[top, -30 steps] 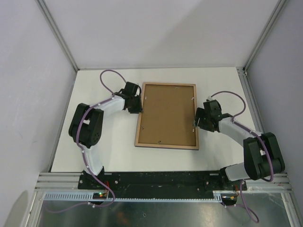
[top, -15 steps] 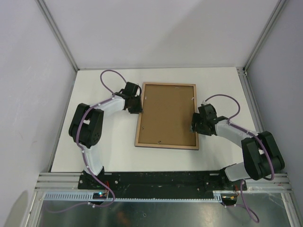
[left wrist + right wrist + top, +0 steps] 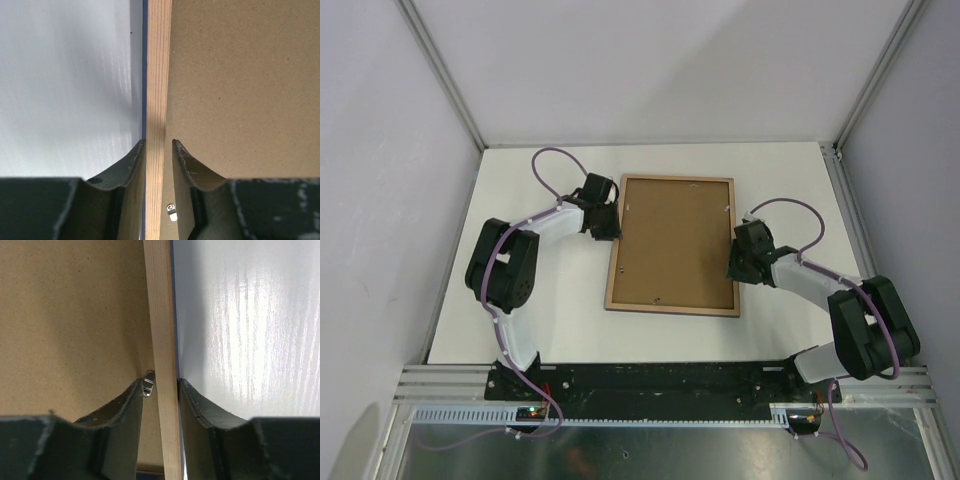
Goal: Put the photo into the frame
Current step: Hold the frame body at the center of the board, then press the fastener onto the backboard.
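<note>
The frame (image 3: 672, 180) lies face down on the white table, its light wood back up, with a brown backing board (image 3: 670, 245) set inside it. The photo is not in view. My left gripper (image 3: 611, 232) straddles the frame's left rail (image 3: 157, 75); the outer finger touches the rail and a small gap shows at the inner finger (image 3: 187, 162). My right gripper (image 3: 733, 268) straddles the right rail (image 3: 159, 315); the outer finger touches it and the inner finger (image 3: 125, 402) stands off beside a metal clip (image 3: 148, 383). Both are open.
The white table (image 3: 540, 330) is bounded by grey walls with metal posts at the back corners. A small metal clip (image 3: 171, 212) sits on the backing board between my left fingers. Purple cables loop over both arms.
My right gripper has moved left and slightly down onto the frame's right rail. The left arm and the frame have not moved.
</note>
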Robot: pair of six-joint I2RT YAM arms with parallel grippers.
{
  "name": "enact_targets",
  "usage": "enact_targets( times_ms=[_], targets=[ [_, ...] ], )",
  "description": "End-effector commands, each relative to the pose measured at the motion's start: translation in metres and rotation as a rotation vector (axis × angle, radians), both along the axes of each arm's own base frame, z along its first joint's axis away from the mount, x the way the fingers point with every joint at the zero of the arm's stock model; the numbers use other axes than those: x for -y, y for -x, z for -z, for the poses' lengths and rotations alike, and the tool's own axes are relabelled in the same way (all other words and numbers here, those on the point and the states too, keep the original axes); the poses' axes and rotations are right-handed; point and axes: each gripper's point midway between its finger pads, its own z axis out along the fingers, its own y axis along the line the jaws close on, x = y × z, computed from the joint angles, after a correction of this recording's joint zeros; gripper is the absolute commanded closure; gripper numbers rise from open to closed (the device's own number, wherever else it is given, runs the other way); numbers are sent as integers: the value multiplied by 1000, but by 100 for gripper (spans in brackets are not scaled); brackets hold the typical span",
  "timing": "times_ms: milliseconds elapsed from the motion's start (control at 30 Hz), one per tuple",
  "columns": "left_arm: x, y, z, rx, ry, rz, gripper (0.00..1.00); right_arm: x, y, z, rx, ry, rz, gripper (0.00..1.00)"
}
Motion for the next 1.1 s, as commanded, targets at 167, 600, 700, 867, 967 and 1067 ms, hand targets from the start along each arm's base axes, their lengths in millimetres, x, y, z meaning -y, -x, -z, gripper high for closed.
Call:
enact_targets(
  times_ms=[167, 600, 700, 867, 967, 1067],
  targets=[
    [1, 2, -7, 21, -8, 13, 69, 17, 9, 11, -31, 102, 30, 83],
    [-4, 25, -32, 69, -12, 18, 44, 12, 7, 12, -30, 80, 23, 94],
    [-8, 38, -27, 62, -56, 19, 43, 10, 5, 13, -29, 70, 21, 94],
    [-8, 55, -16, 46, -113, 47, 41, 7, 4, 14, -30, 56, 15, 94],
    [-5, 60, -10, 33, -136, 66, 41, 7, 4, 15, -32, 54, 14, 94],
    [-2, 63, -4, 20, -149, 79, 41, 8, 4, 15, -35, 54, 14, 94]
  ],
)
